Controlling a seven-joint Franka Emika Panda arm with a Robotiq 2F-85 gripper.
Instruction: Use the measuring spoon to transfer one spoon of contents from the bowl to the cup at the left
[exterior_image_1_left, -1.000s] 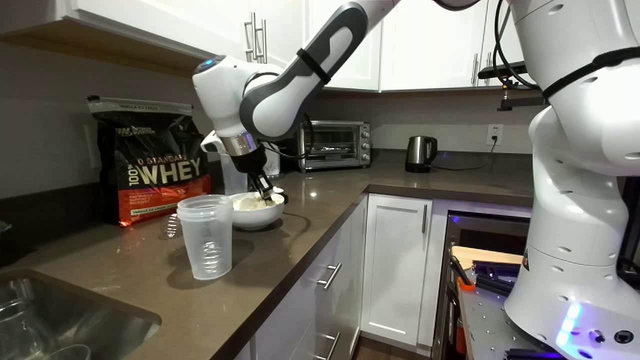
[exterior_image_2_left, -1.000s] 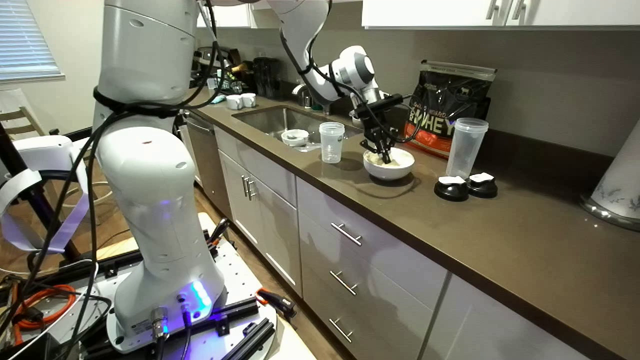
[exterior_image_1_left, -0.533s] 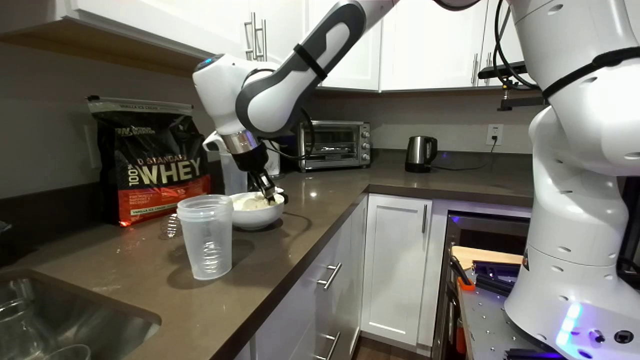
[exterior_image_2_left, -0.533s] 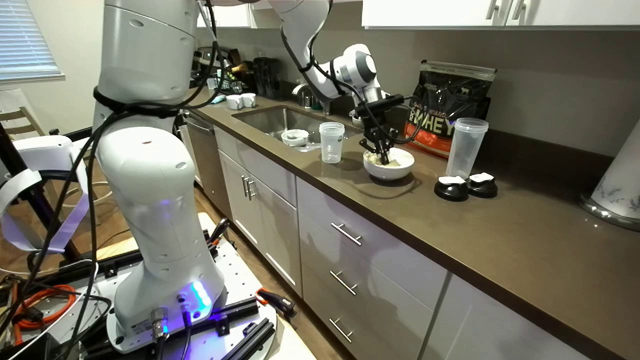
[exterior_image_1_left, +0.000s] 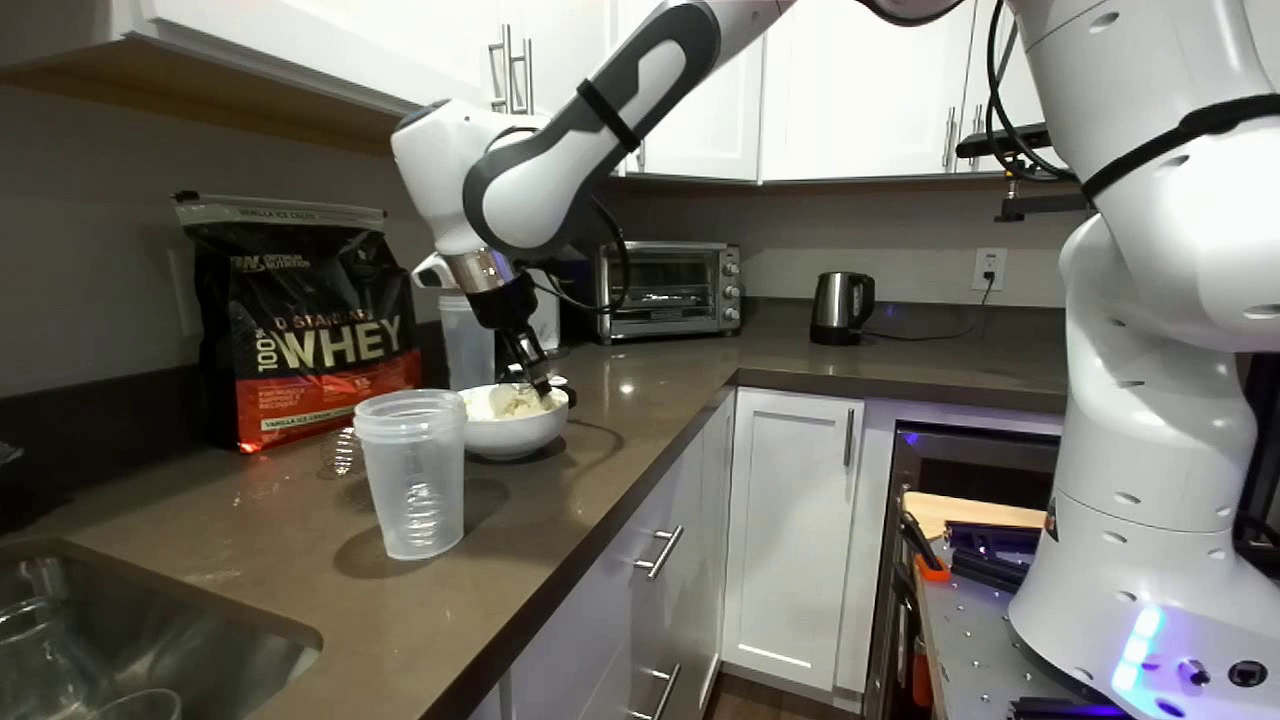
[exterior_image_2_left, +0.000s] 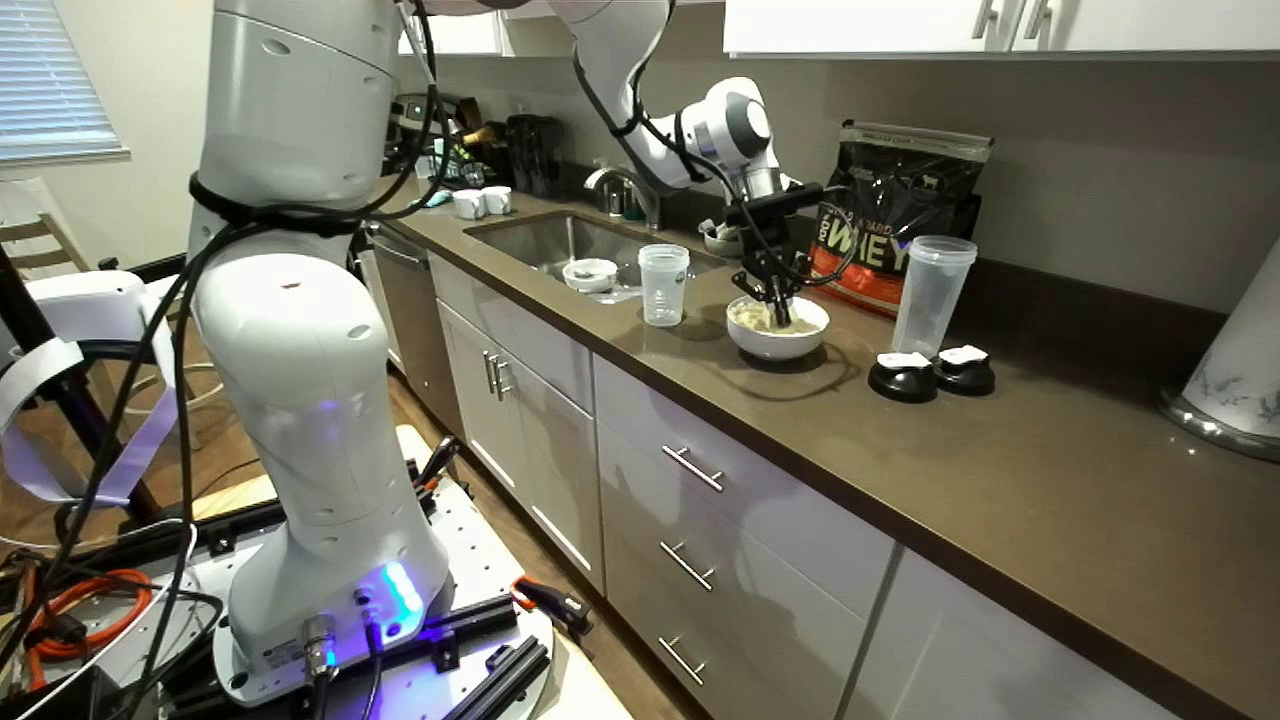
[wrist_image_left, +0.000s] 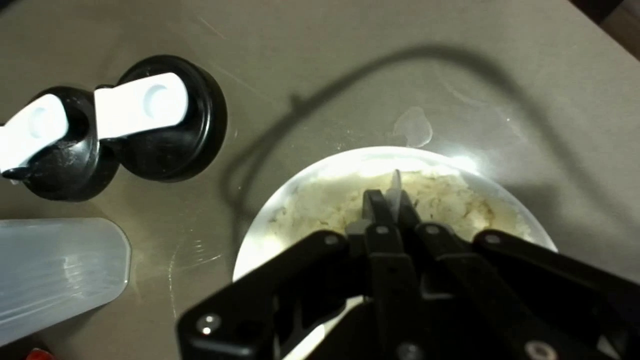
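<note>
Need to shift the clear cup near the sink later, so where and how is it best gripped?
Probably by the side wall of the cup, below its ridged rim, coming in level from the counter's front edge. It stands upright, narrows towards its base, and the whey bag stands off on the far side.

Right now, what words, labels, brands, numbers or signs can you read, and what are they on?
On the bag:
"100%", sideways
"WHEY"
"D STANDARD", start unreadable
"VANILLA ICE CREAM", twice
"OPTIMUM NUTRITION", blurred
Too small to read: the bag's fine print; the label on the robot's base.
</note>
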